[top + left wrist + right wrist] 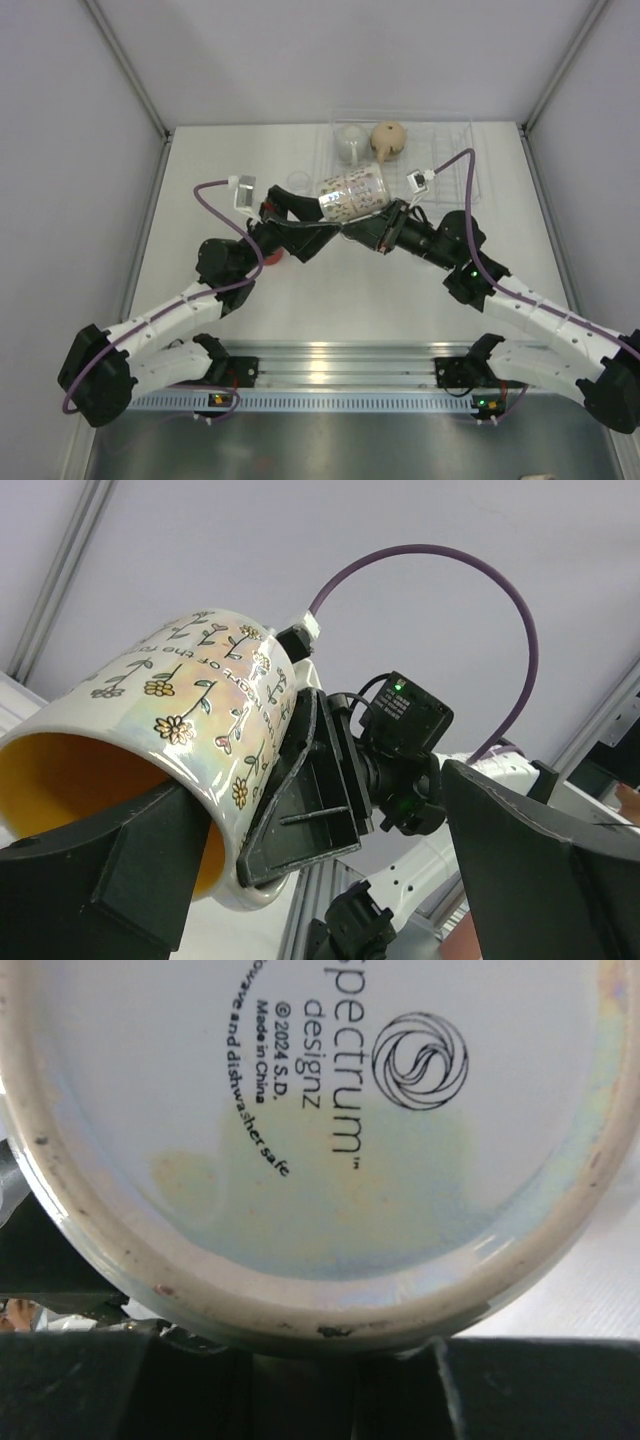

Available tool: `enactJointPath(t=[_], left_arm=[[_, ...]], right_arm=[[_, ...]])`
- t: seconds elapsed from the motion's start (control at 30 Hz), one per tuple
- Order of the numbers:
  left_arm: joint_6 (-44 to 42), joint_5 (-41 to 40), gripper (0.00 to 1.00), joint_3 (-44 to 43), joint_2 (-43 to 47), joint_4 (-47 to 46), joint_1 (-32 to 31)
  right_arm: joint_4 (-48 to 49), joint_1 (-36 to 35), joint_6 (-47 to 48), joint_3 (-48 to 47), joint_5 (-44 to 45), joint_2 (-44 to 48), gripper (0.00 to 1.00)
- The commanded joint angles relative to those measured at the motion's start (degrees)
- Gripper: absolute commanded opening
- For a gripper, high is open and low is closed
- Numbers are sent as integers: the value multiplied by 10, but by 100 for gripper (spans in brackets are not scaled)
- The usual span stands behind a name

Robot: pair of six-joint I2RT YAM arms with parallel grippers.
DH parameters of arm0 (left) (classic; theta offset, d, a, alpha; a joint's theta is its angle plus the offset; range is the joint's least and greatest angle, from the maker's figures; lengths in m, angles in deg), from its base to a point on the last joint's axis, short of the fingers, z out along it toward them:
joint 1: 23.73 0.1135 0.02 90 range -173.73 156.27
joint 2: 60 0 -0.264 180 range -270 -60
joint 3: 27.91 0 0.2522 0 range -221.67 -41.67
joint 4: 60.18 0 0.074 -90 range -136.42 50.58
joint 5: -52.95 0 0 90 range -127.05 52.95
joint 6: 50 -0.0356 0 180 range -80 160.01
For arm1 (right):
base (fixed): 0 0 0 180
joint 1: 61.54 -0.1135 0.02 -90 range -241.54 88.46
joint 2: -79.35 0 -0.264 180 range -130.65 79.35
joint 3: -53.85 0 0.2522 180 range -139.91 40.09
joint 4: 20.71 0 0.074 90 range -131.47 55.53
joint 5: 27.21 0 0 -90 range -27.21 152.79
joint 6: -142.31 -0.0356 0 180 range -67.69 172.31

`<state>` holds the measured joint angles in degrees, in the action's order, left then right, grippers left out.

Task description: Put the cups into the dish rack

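- Right claw (pixel 375 215) pinches the handle of a white flower-printed ceramic mug (pixel 350 193), which is tipped sideways in the air.
- Left claw (pixel 318 222) stands spread wide by its rim.

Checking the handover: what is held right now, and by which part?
The right gripper clamps the floral mug by its handle; the left gripper is open.

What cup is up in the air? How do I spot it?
Look by the near edge of the clear dish rack at the back of the table. The flowered mug hangs sideways there, held by the right gripper. Only it has little flowers outside and yellow inside.
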<state>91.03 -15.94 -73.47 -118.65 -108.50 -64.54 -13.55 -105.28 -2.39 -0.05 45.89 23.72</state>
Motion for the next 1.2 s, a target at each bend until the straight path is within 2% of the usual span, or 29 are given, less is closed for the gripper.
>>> enactJointPath(t=[0.0,0.33,0.6,0.83,1.17], left_arm=[[-29,-5,98,-4,20,25,-2],[-40,-32,98,-4,19,71,-2],[-77,-23,98,-48,35,231,-2],[-109,-16,98,-70,57,353,-2],[-153,-32,98,-89,107,457,-2]], right_arm=[[52,23,27,-44,21,33,0],[0,121,53,-65,-9,33,0],[-76,187,106,-128,-23,-10,0],[-134,205,186,-196,6,-69,0],[-199,217,271,-270,36,-145,0]])
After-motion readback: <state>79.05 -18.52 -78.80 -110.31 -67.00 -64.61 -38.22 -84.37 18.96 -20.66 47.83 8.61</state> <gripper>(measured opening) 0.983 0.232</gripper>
